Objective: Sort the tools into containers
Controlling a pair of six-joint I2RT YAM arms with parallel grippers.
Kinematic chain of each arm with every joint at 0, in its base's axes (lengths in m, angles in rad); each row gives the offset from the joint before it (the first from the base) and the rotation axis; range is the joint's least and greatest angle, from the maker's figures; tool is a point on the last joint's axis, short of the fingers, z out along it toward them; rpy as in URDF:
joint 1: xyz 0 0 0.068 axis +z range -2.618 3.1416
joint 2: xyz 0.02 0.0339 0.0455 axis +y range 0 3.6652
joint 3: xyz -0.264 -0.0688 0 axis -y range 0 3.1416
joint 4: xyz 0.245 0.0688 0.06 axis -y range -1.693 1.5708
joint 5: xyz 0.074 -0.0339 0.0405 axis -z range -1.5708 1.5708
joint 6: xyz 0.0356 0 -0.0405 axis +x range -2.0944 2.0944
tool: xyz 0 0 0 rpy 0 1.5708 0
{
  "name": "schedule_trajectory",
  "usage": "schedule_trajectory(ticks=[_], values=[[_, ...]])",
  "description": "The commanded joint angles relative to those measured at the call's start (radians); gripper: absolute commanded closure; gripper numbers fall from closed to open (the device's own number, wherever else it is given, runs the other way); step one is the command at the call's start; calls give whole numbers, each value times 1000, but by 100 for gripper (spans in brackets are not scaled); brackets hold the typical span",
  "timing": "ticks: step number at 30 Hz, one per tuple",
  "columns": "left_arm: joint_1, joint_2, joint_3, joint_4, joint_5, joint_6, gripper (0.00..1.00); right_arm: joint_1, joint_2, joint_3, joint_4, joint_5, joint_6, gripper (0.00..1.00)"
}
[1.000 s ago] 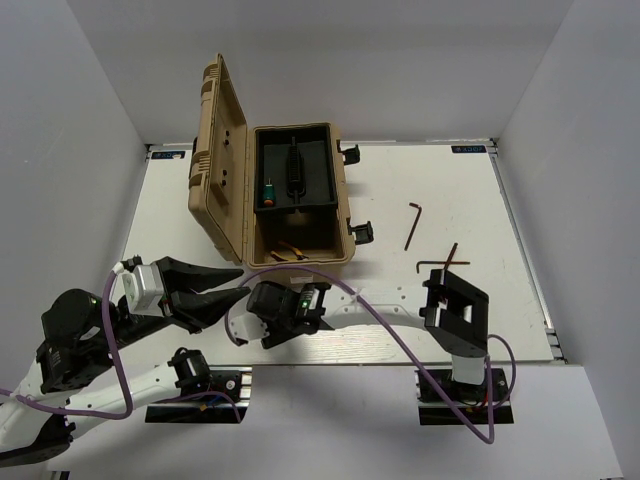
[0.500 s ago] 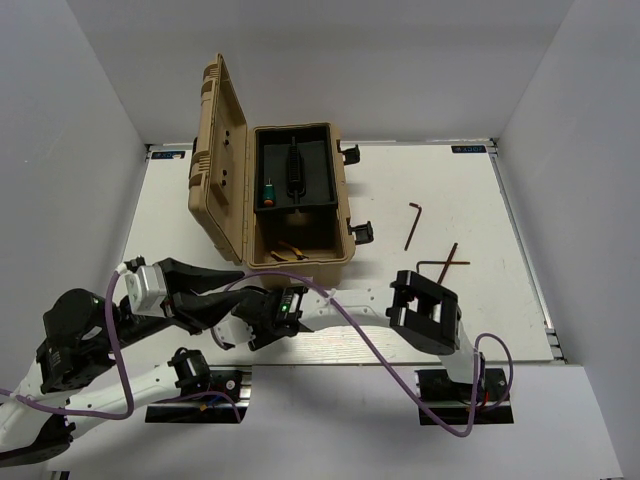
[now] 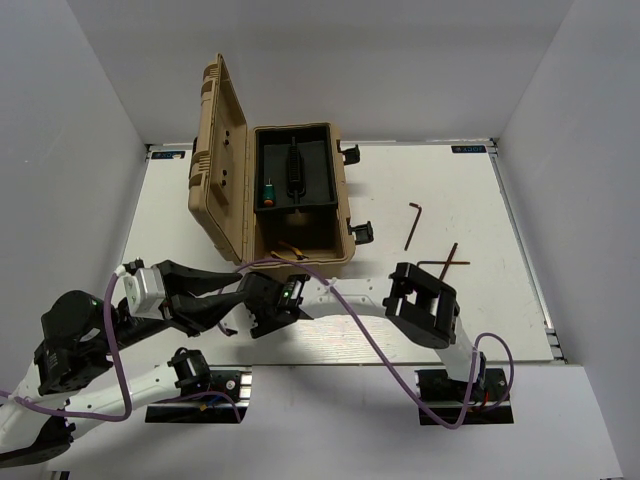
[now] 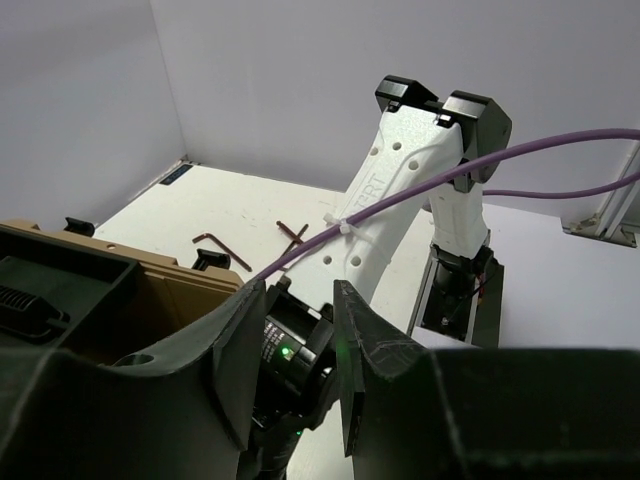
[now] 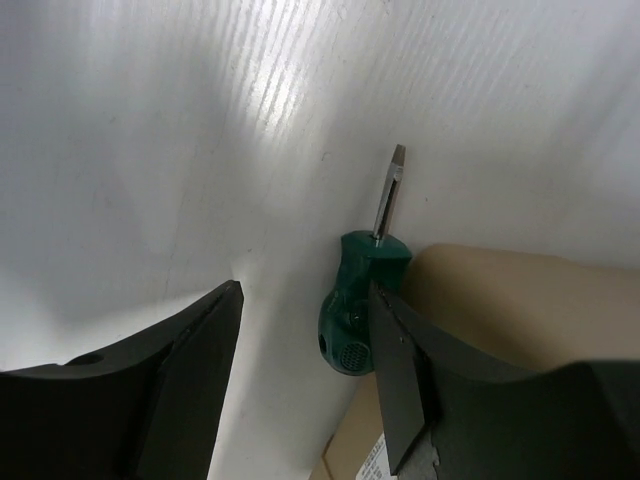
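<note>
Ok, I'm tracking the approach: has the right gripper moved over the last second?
Yes. In the top view the right gripper has shifted left and slightly up the picture, toward the open tan plastic toolbox.

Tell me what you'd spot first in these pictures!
The big tan toolbox stands open at the table's back left. Up close, a green screwdriver lies on the table beside it, between the right arm's open fingers. Thin hex keys lie loose to the right.

Right end effector farther left, nearer toolbox.
</note>
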Motion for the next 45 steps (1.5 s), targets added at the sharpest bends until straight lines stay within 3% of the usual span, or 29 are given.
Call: schedule_trajectory(ticks=[1, 18, 24, 31, 45], values=[[3, 1, 15, -9, 3, 13, 56, -20, 13, 46, -48, -119, 4, 41], [3, 1, 34, -9, 3, 23, 56, -30, -29, -8, -176, -237, -43, 47], [3, 1, 34, -9, 12, 23, 56, -22, -56, -26, -137, -171, 14, 48], [3, 1, 34, -9, 12, 23, 56, -19, -88, 63, -184, -211, 57, 48], [3, -19, 25, -9, 12, 13, 56, -36, -14, 129, -97, -42, 49, 45]])
